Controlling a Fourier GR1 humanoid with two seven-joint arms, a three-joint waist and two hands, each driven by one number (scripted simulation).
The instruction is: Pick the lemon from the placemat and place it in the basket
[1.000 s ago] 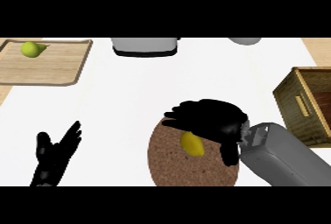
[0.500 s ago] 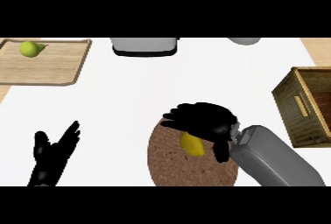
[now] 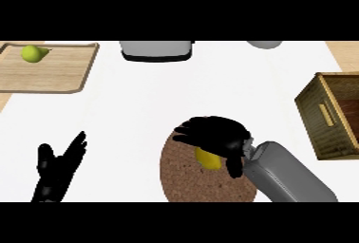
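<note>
A yellow lemon (image 3: 208, 158) lies on the round brown cork placemat (image 3: 189, 182) at the lower middle of the head view. My right hand (image 3: 214, 134) is over it, fingers and thumb open, not yet round the lemon, and hiding only its upper part. The woven wooden basket (image 3: 319, 116) stands at the right edge, apart from the hand. My left hand (image 3: 59, 167) rests open at the lower left, fingers up.
A wooden tray (image 3: 70, 71) with a green pear (image 3: 32, 53) sits at the back left. A grey appliance (image 3: 155, 50) stands at the back middle, and a pale round object (image 3: 263, 44) at the back right. White counter lies between placemat and basket.
My right hand has moved left, still open, and further over the lemon and the forearm has shifted slightly left. The left hand and the lemon have stayed where they were.
</note>
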